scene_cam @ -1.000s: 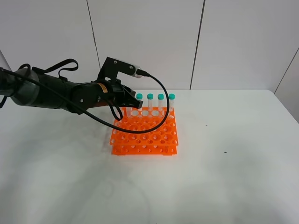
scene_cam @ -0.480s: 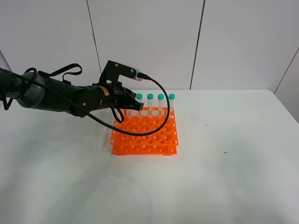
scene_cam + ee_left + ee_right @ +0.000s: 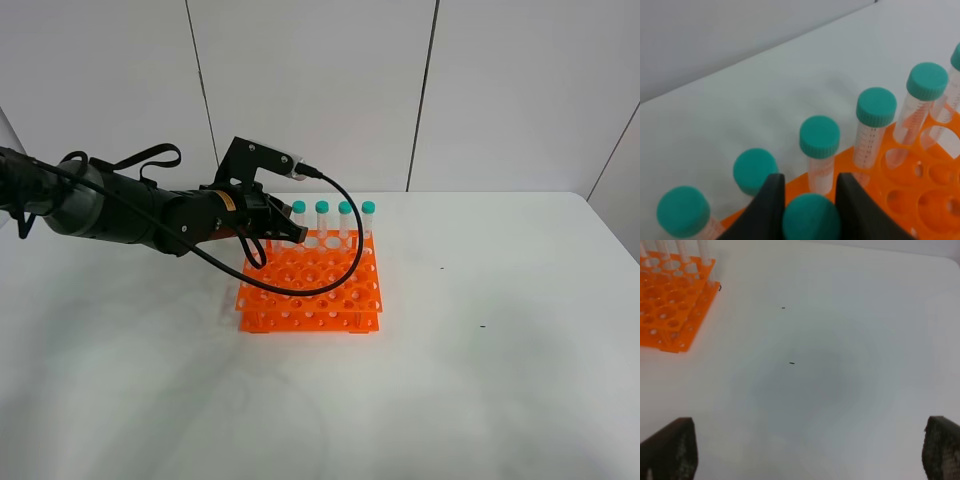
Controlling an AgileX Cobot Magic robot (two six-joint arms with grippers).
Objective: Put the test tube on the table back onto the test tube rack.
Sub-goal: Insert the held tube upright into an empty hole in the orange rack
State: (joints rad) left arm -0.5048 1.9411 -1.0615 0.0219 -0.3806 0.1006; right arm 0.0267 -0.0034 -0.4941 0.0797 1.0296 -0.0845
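My left gripper [image 3: 276, 230] hangs over the back left corner of the orange test tube rack [image 3: 312, 290]. In the left wrist view its black fingers [image 3: 771, 202] are shut on the teal cap of a test tube [image 3: 811, 220], held upright just in front of the rack's back row. The tube's lower end is hidden, so I cannot tell if it sits in a hole. Several other teal-capped tubes [image 3: 876, 106] stand in that back row [image 3: 345, 208]. My right gripper [image 3: 805, 450] is open and empty over the white table [image 3: 840, 365], far from the rack [image 3: 670, 305].
The rack stands near the middle back of the table [image 3: 480, 380]. A black cable [image 3: 340, 250] loops from the left wrist over the rack. Two small dark specks [image 3: 791, 362] lie on the tabletop right of the rack.
My left arm has shifted slightly right and down toward the rack's back left corner, with the tube still held. The rack and standing tubes have not moved.
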